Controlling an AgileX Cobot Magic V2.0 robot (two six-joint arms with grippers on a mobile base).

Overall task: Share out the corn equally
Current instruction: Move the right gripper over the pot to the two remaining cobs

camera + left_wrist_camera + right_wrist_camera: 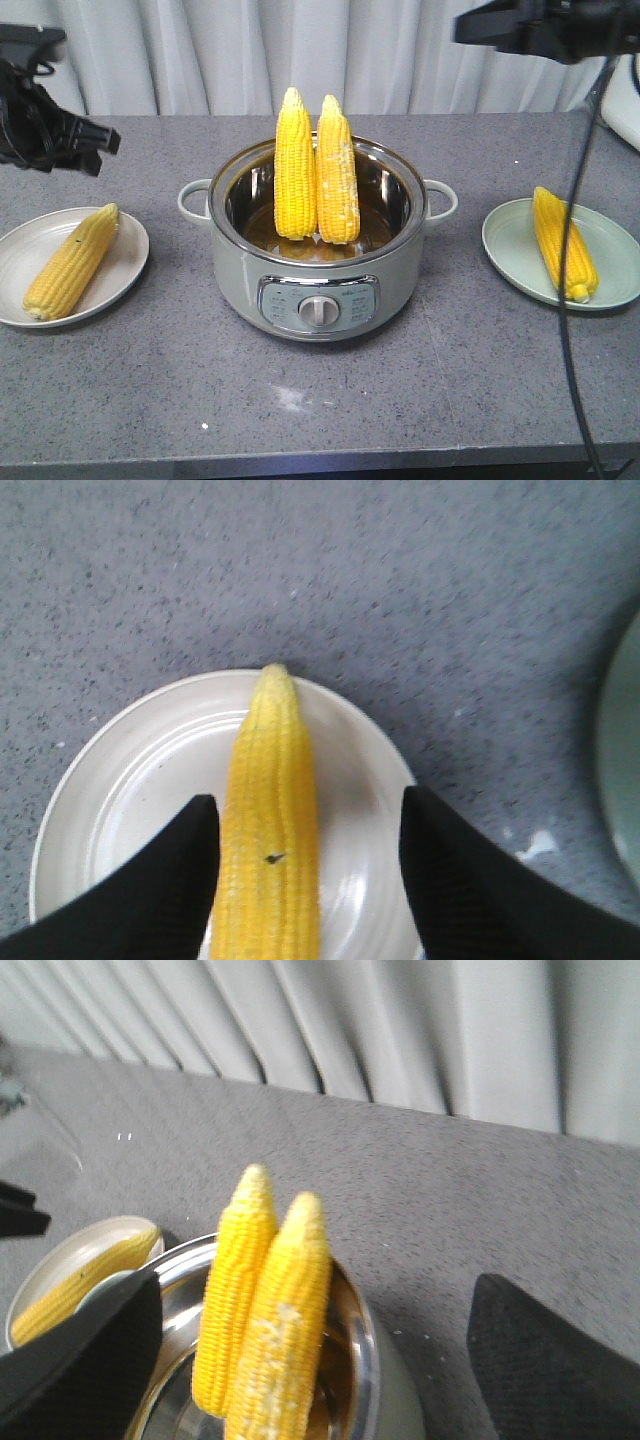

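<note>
Left wrist view: left gripper's (308,798) parted black fingers (150,890) flank a knobbly yellow corn cob (270,810) on a glossy white plate (130,770). Right gripper (315,1285) gapes, well apart from two upright cobs (235,1290).

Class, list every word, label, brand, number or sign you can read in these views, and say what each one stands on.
Nothing here can be read.
Control panel on the front of the cooking pot: tiny markings around the dial, too small and blurred to read.
Corn, white plate, green plate, countertop: no text shows.
</note>
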